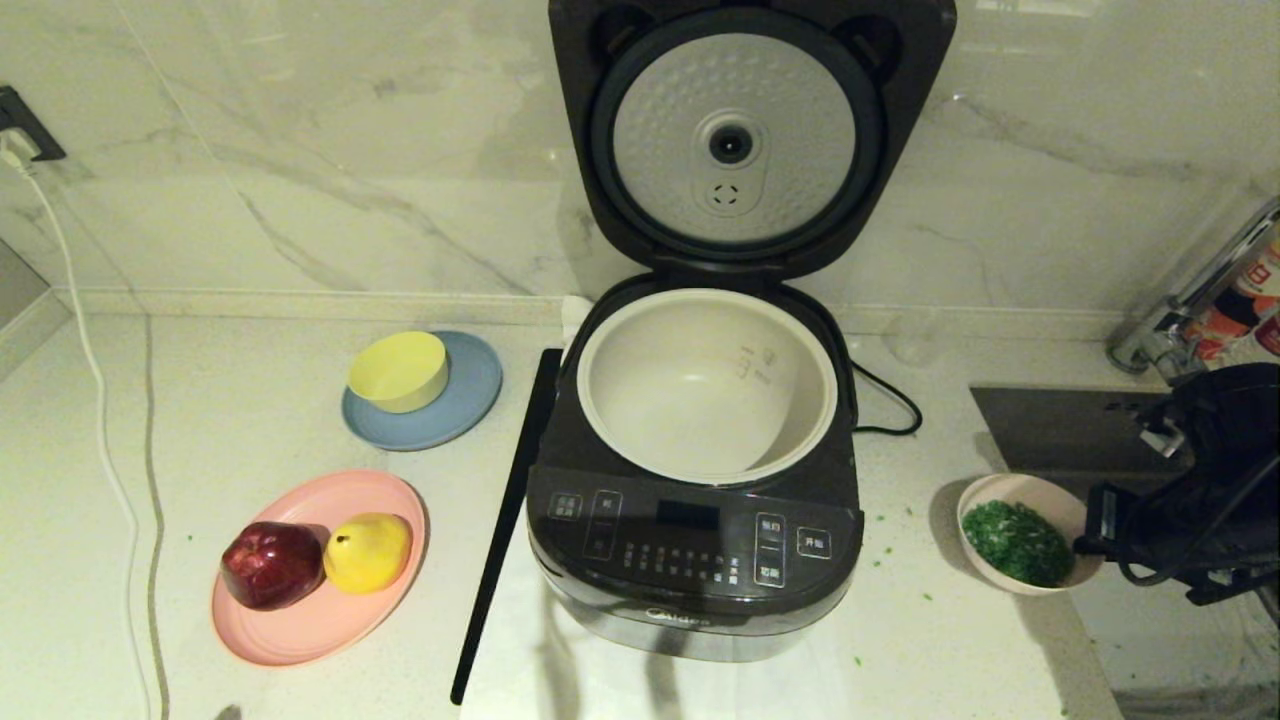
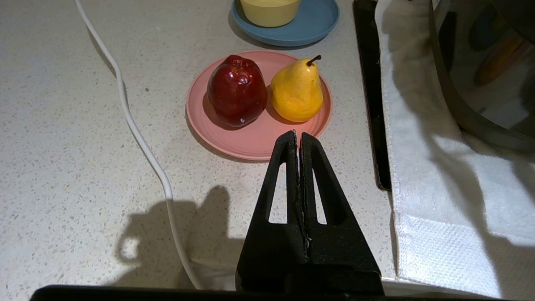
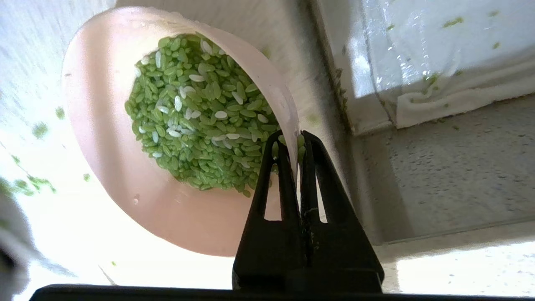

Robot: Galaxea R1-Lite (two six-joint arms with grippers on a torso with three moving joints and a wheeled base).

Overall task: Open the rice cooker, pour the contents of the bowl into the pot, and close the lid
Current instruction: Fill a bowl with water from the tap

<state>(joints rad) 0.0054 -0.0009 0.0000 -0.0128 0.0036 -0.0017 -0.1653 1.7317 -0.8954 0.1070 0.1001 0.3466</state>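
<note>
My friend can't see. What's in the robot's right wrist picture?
The right gripper is shut on the rim of a pale pink bowl holding green grains mixed with a few white ones. Stray green bits lie scattered on the pale counter around it.

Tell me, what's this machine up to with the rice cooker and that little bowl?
The rice cooker stands with its lid up and its white inner pot empty. The right gripper has pinched the rim of the pink bowl of green grains, beside the cooker on its right. Nothing is poured yet. The left gripper hangs shut over the counter, idle.
</note>
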